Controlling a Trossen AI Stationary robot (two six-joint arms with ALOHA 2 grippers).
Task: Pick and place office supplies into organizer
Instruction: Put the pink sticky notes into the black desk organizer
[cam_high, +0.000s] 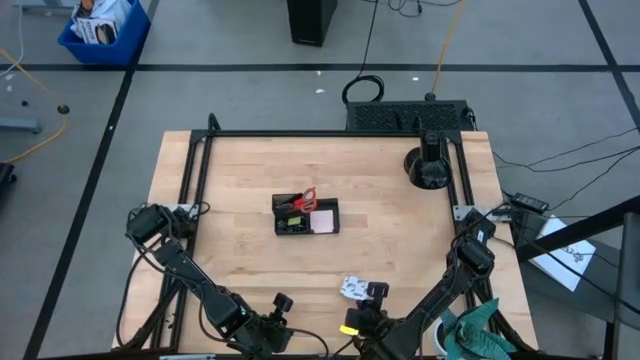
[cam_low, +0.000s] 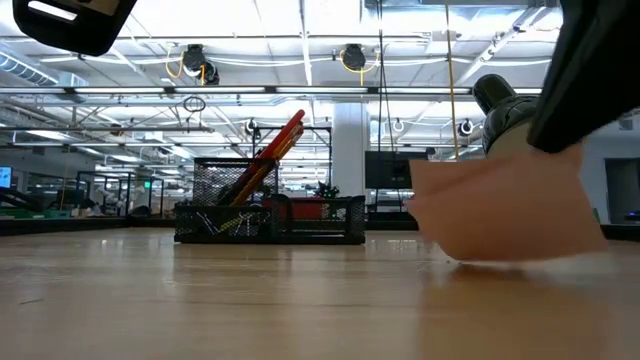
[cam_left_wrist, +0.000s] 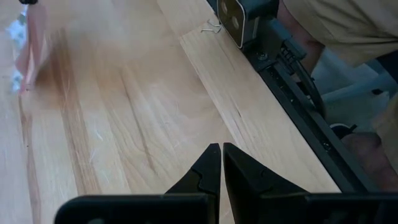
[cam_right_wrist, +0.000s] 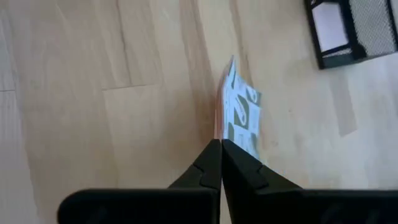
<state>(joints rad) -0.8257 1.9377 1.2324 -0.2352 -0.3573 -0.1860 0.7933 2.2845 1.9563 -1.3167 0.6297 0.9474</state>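
The right end effector (cam_right_wrist: 221, 144) is pressed together on the near edge of a pale pink, white-printed sticky-note pad (cam_right_wrist: 241, 118) held on edge just above the wooden counter (cam_high: 400, 250). Ahead lies the black mesh organizer (cam_high: 306, 216). The left end effector (cam_left_wrist: 221, 149) waits, pressed together and empty.
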